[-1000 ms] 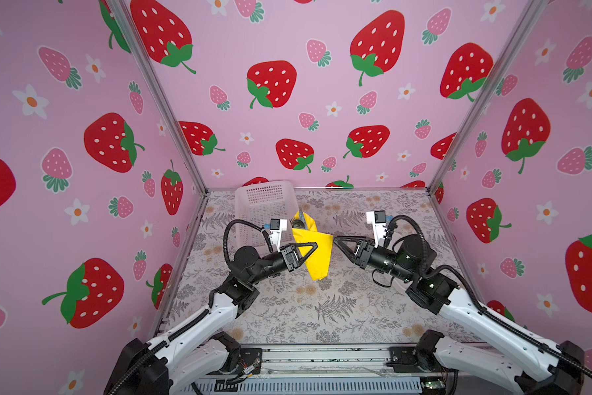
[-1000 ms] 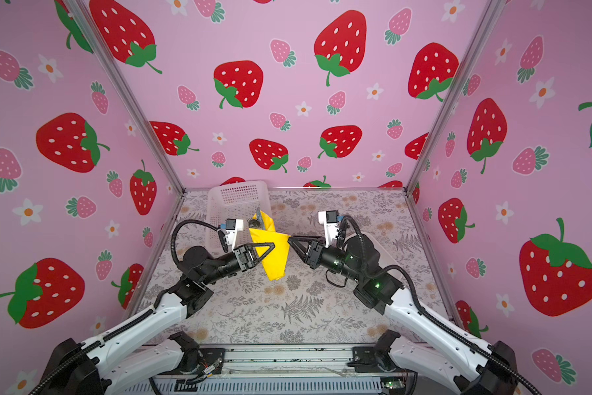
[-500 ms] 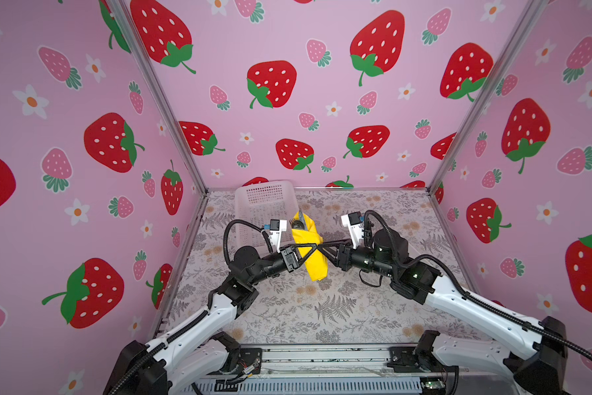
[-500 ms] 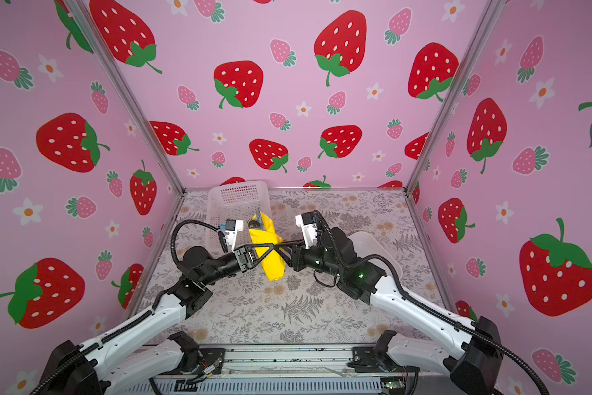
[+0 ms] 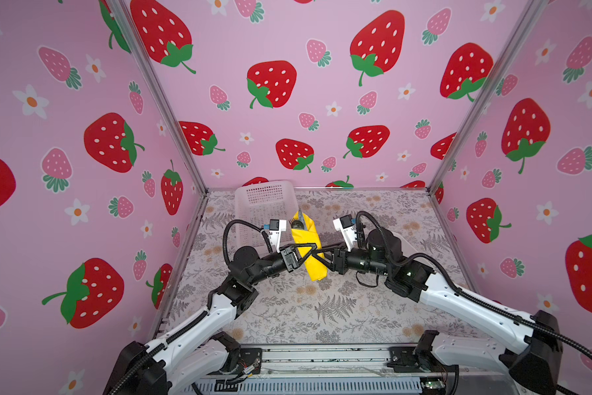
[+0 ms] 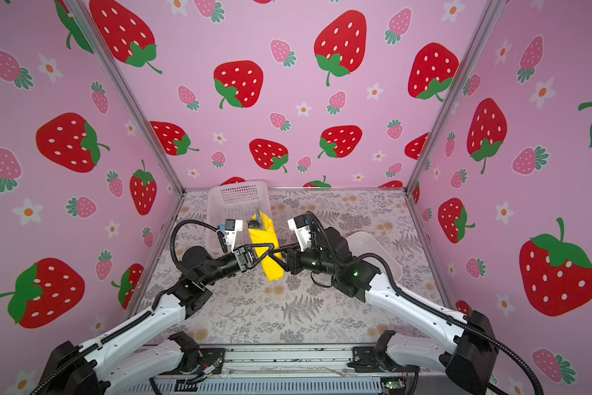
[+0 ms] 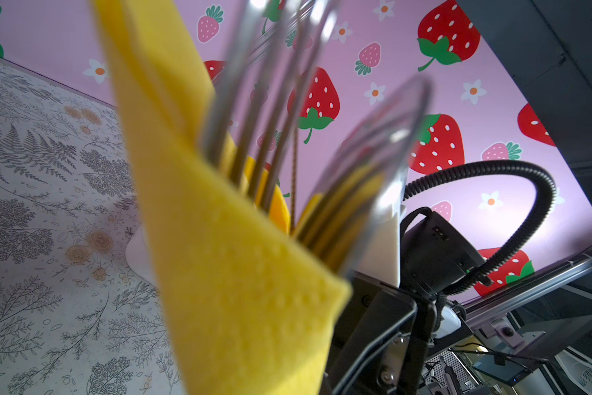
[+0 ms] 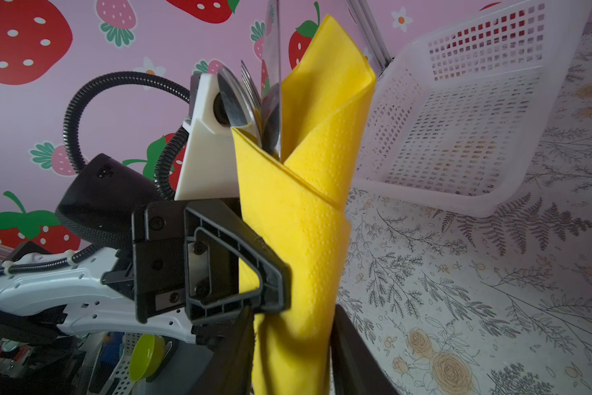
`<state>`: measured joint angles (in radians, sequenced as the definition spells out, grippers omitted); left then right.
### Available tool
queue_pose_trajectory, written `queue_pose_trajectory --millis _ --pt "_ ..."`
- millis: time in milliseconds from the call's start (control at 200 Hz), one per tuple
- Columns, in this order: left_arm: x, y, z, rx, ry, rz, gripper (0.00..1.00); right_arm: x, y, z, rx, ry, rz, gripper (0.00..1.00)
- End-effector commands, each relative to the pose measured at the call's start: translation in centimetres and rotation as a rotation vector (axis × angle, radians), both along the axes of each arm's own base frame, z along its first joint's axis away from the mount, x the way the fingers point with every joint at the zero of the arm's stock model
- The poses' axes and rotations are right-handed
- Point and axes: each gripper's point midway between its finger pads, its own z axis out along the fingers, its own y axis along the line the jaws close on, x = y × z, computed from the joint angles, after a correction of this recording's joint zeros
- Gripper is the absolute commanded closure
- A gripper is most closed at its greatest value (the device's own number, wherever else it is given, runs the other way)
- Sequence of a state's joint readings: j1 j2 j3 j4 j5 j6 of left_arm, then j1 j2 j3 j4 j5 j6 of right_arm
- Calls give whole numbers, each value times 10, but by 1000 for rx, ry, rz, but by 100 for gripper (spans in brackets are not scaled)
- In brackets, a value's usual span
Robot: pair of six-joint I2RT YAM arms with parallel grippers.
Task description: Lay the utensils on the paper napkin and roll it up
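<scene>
The paper napkin [image 5: 308, 236] [image 6: 265, 236] is a yellow roll held upright above the table. The utensils [image 8: 250, 102] [image 7: 253, 102] stick out of its open top: fork tines, a spoon bowl and a knife blade. My left gripper [image 5: 313, 247] [image 6: 270, 247] [image 8: 270, 273] is shut on the roll's middle. Coming from the opposite side, my right gripper [image 5: 318, 254] [image 6: 275, 254] [image 8: 291, 314] is open just below that hold. One finger stands on each side of the roll, very close to the paper.
A white mesh basket [image 5: 263, 198] [image 8: 458, 136] stands at the back left, just behind the roll. A white oblong tray [image 6: 373, 242] lies at the right, partly under my right arm. The floral table [image 5: 321, 307] stretches toward the front edge.
My right gripper has travelled left to the roll and widened, so its fingers now flank the paper. The left gripper and the roll have stayed put.
</scene>
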<state>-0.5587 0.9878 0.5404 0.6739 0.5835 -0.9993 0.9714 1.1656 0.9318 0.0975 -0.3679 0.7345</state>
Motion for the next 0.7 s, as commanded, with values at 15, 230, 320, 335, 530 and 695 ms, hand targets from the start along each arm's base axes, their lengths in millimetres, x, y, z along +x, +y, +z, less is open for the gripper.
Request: queue_pose_trajectory --millis 15,230,320,335,530,695 --pt "-6 3 26 -46 -65 -5 100 -10 9 13 41 -31 80 64" --pt "-7 2 26 -43 -61 -15 100 -17 17 13 40 -30 139 67" --pt "-8 2 27 -41 -68 -19 100 -18 19 12 42 -29 154 68" --pt "-8 2 28 -41 -70 -20 100 -18 19 12 41 -28 156 68" --pt "-13 1 34 -40 -92 -44 100 -20 19 12 49 -20 165 65" --pt "-16 3 37 -42 -103 -44 100 -18 16 10 54 -5 153 64"
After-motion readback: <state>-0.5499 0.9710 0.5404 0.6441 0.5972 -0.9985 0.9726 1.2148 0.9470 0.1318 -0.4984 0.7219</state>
